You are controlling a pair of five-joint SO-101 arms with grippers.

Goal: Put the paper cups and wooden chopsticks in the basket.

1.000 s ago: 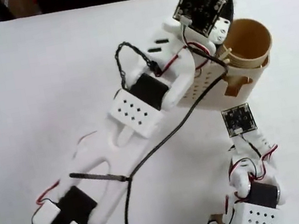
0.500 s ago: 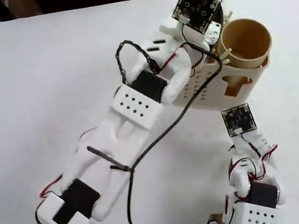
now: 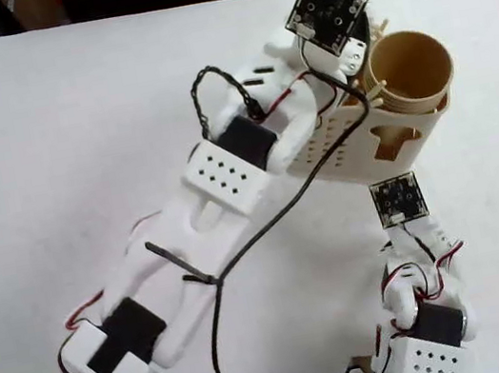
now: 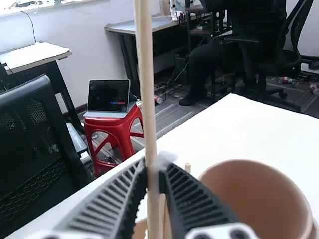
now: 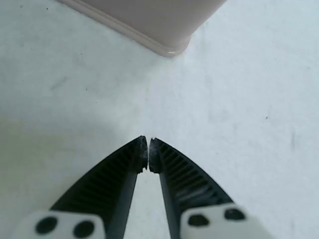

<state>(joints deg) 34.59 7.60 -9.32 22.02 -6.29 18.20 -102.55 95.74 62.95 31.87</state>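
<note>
**A:** Left gripper [image 4: 152,172]?

**B:** Clamped on a wooden chopstick [image 4: 144,74]. The stick is upright and gripped low on its shaft, over the basket [image 3: 395,137]. It's just beside the paper cup [image 4: 254,199], which already sits inside.

**A:** What changed in the last second?

**B:** The left wrist edged slightly away from the cup and took the stick with it. For the last half second it's been nearly still. The cup hasn't budged.

**A:** Meaning?

**B:** Probably lining up the drop. The stick isn't let go yet, so that step is unfinished.

**A:** Right gripper [image 5: 148,149]?

**B:** Pinched together on nothing, low over the table [image 5: 239,99], near the basket's corner.
</note>
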